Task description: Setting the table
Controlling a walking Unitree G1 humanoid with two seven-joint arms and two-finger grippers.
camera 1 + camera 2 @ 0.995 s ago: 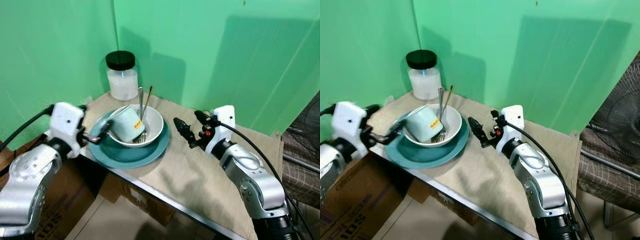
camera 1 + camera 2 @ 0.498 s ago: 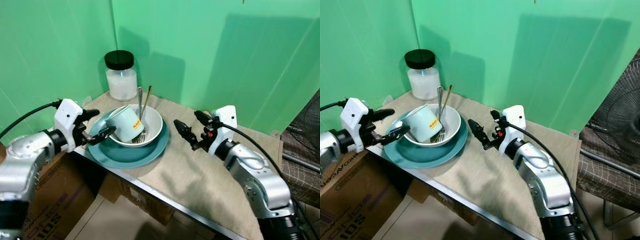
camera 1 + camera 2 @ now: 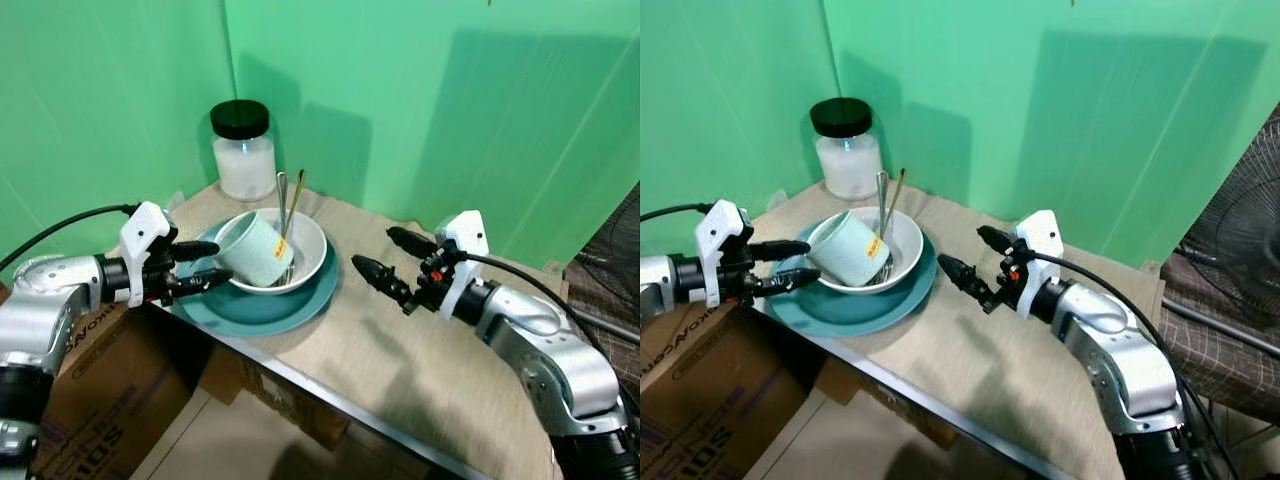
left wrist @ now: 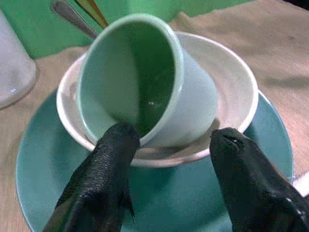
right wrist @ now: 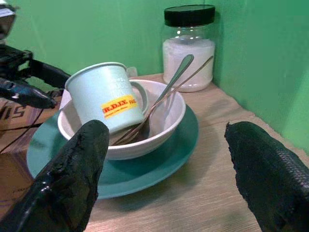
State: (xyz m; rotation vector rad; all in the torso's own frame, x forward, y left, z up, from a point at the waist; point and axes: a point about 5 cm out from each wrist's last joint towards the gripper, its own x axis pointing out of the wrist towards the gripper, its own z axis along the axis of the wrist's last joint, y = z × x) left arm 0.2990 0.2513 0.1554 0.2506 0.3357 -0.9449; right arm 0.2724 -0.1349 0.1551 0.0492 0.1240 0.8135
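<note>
Cup (image 3: 256,248) in bowl (image 3: 306,262) on plate (image 3: 258,310), jar (image 3: 245,152) behind.

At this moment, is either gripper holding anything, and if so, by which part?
Nothing is held. The left gripper is open at the teal plate's left edge, fingers either side of the mug rim without closing. The right gripper is open above the cloth.

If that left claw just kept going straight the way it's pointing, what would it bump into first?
Most likely the pale green mug lying tilted in the white bowl. The open left gripper points at its mouth, though the bowl's rim sits very near that line.
</note>
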